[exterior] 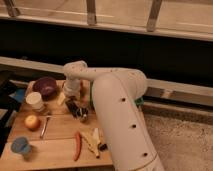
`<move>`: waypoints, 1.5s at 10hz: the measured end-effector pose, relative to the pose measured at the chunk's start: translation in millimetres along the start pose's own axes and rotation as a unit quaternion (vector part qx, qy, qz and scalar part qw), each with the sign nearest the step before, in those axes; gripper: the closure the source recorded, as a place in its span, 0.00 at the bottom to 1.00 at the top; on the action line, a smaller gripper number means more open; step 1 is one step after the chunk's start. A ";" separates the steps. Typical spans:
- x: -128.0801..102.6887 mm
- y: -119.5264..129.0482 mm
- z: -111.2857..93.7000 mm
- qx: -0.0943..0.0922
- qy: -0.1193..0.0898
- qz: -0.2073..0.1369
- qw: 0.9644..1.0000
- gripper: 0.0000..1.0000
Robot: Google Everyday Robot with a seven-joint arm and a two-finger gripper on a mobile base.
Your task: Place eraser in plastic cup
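The light-blue plastic cup (21, 146) stands far left of the gripper (77, 110), nearer the camera. The gripper hangs low over the wooden table (55, 150); if it is open or closed, I cannot tell. Dark shapes beneath it hide the eraser.

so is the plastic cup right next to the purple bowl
No: the plastic cup sits at the table's near corner, far from the purple bowl; the gripper is mid-table.

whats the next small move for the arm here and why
Probably a short move of the gripper down and to the left: it sits low over the middle of the wooden board, while the plastic cup stands at the board's near corner, picture left. Whether it holds the eraser I cannot tell.
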 end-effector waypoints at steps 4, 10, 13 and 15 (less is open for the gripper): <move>-2.5 8.4 10.2 0.023 0.004 -0.012 1.000 0.20; 11.0 -0.1 27.3 0.041 0.032 0.012 0.999 0.26; 15.6 -4.0 26.2 0.046 0.036 0.018 0.998 0.57; 16.6 -7.1 22.9 0.049 0.032 0.022 0.998 0.74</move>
